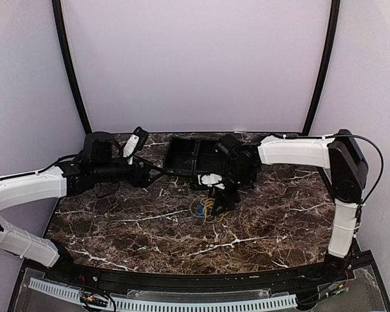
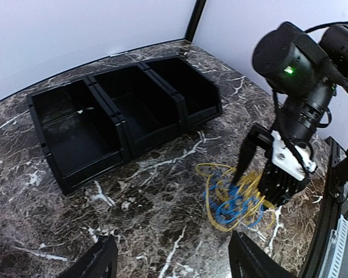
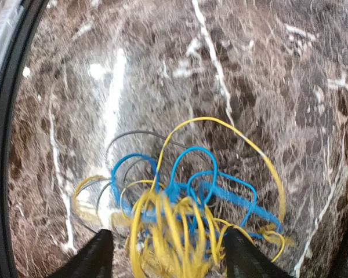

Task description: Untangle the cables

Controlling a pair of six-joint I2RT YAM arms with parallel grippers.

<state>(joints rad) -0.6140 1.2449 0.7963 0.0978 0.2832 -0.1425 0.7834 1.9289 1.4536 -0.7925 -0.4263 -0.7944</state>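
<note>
The cables (image 1: 206, 210) lie in one tangled heap of yellow, blue and grey loops on the marble table, just in front of the black bins. My right gripper (image 1: 216, 203) points down at a slant onto the heap. In the right wrist view its fingers (image 3: 94, 256) stand wide apart with the yellow and blue loops (image 3: 185, 202) between them; the gripper (image 3: 168, 258) is open. The left wrist view shows the same gripper (image 2: 261, 179) straddling the heap (image 2: 235, 200). My left gripper (image 1: 145, 173) hovers to the left of the heap, open and empty (image 2: 174, 266).
A black tray of three open bins (image 1: 190, 156) stands at the back middle of the table and also shows in the left wrist view (image 2: 122, 110). A black rail (image 1: 182, 279) runs along the near edge. Black curved posts (image 1: 70, 65) rise at the back corners.
</note>
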